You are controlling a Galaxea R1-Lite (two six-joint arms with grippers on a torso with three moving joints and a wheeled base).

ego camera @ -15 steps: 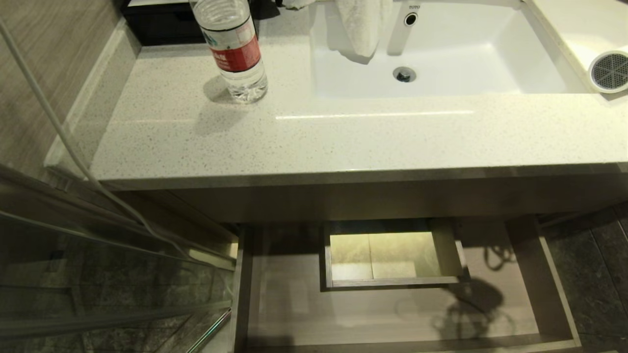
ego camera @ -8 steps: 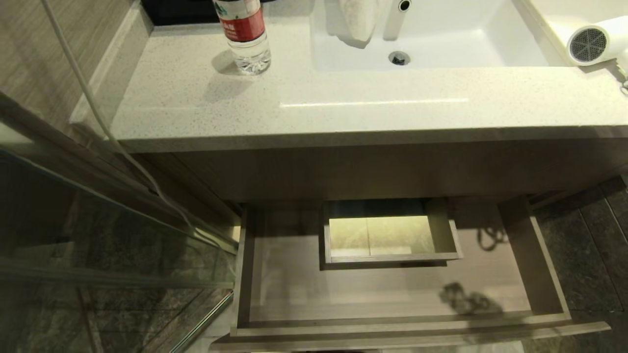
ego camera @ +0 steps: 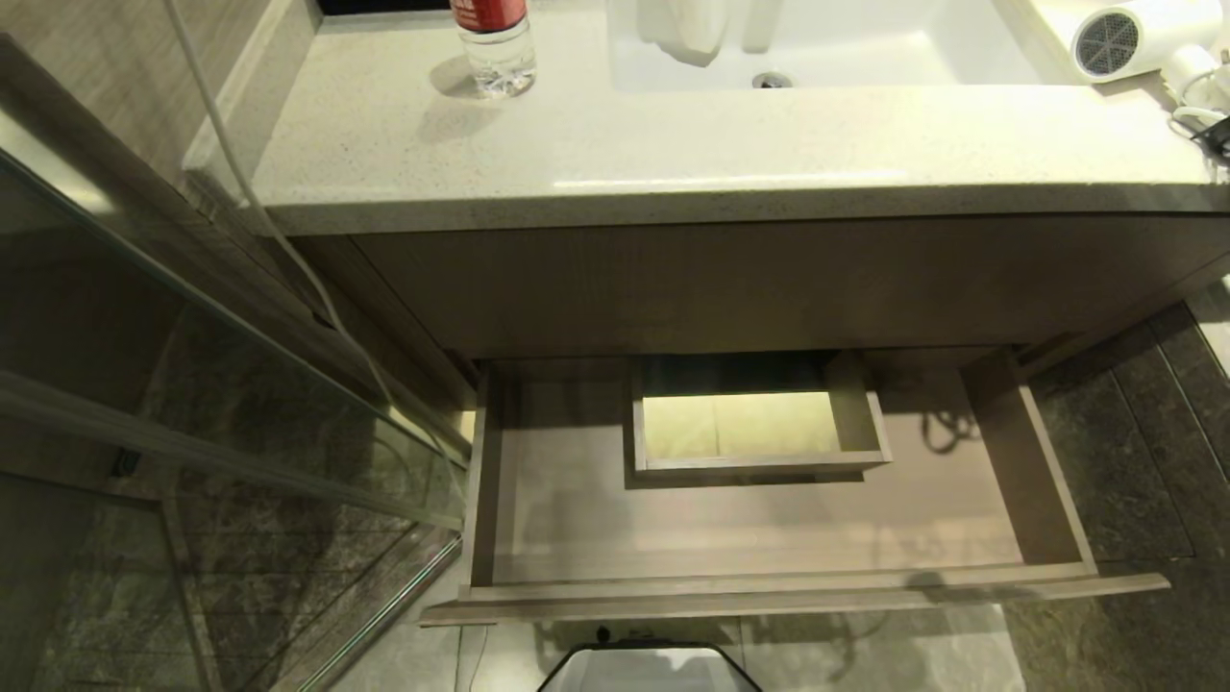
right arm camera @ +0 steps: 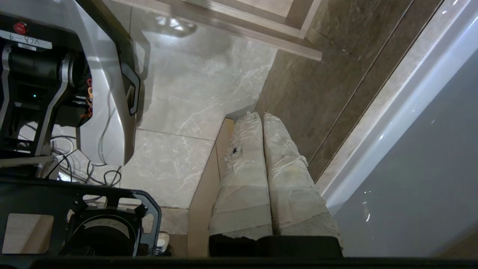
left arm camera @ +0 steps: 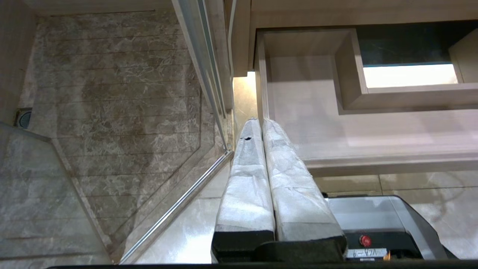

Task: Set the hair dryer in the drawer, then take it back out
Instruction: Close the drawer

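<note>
The white hair dryer (ego camera: 1119, 40) lies on the counter's far right corner, its round grey grille facing the sink. Below the counter the wood-grain drawer (ego camera: 769, 601) stands pulled out, with nothing on its floor but the boxed cut-out (ego camera: 759, 423). Neither gripper shows in the head view. My left gripper (left arm camera: 260, 121) hangs shut and empty over the floor beside the drawer's (left arm camera: 373, 164) left front corner. My right gripper (right arm camera: 260, 115) is shut and empty too, low over the dark floor tiles, past the drawer's right end (right arm camera: 261, 35).
A water bottle (ego camera: 495, 43) stands at the counter's back left, beside the sink (ego camera: 865, 58) with a towel (ego camera: 687, 24) hanging into it. A glass shower door (ego camera: 192, 432) runs along the left. My base (ego camera: 649, 668) sits just before the drawer front.
The whole head picture has shifted: the camera moved, so counter and drawer sit higher in view and the drawer's front edge shows. The hair dryer shows more fully. The large shadow in the drawer has faded and moved towards its front.
</note>
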